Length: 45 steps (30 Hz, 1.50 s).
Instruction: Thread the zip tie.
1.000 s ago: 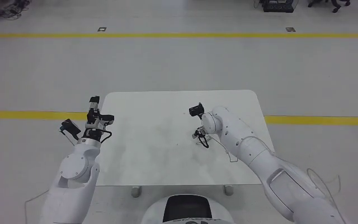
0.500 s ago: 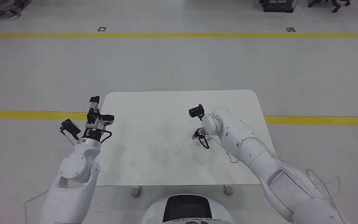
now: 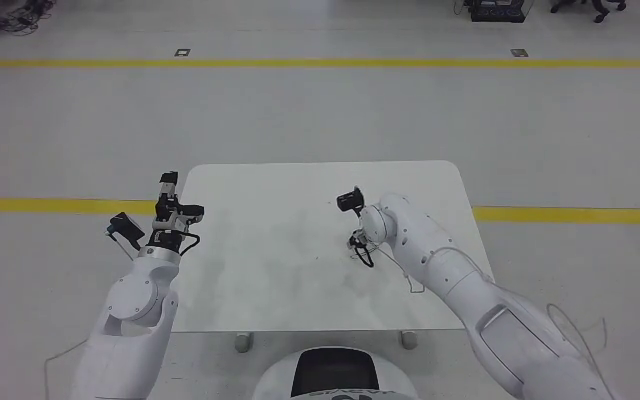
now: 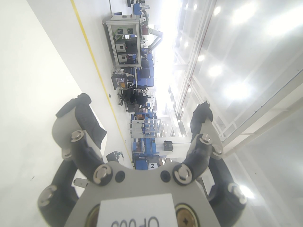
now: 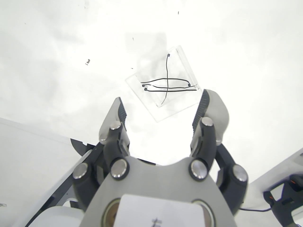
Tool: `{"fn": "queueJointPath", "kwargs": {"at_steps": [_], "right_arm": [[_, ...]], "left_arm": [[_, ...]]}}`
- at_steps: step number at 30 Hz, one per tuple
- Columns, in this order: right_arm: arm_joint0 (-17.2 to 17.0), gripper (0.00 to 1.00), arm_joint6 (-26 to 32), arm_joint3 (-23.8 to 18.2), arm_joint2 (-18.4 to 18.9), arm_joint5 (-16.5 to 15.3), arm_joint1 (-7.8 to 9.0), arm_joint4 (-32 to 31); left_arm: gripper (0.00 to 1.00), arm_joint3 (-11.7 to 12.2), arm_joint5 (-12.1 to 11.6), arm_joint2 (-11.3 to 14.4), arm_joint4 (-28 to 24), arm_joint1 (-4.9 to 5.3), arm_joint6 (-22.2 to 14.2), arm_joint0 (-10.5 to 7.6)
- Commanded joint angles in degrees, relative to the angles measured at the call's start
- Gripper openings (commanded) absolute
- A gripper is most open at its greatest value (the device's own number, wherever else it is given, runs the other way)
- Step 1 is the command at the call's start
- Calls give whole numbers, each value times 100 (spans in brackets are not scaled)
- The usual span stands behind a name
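**Zip ties lie crossed in the tray, both sets of fingers empty**

You have several black zip ties (image 5: 165, 86) lying flat inside the clear tray (image 5: 187, 62) on the white counter (image 3: 280, 200). One tie has its long axis running from the tray's far corner, where its head sits, toward your right fingers (image 5: 214, 109), tail nearest them. The others lie across it at roughly a right angle. Two heads sit at one side of the tray and one at the other, and the strands overlap where they cross.

Your right fingers hang above the tray's near edge, spread wide and holding nothing, apart from the ties. A few dark specks (image 5: 87, 61) mark the counter beside the tray.

Your left fingers (image 4: 82, 116) are well apart from the tray, at the counter's left edge, also spread wide and empty, aimed out at the room.
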Motion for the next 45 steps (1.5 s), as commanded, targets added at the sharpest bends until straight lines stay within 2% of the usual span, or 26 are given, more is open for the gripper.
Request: {"fn": "queueJointPath", "kwargs": {"at_steps": [1,5,11,20,26,31,36,45], "right_arm": [[-19,46,10,6,22,13,0,-3],[-52,46,-2,56,49,-14,-3,-25],[-67,38,-104,200,42,-89,-43,-12],[-43,35,-406,494,-32,-190,-141,-35],[15,29,-510,769,-100,-196,-241,3],[89,29,-558,1033,-191,-246,-348,39],[170,25,-662,1289,-251,-281,-450,84],[281,22,-868,1671,-375,-98,-637,23]], "left_arm": [[100,0,0,0,0,0,0,0],[100,0,0,0,0,0,0,0],[100,0,0,0,0,0,0,0],[100,0,0,0,0,0,0,0],[100,0,0,0,0,0,0,0],[100,0,0,0,0,0,0,0],[100,0,0,0,0,0,0,0],[100,0,0,0,0,0,0,0]]}}
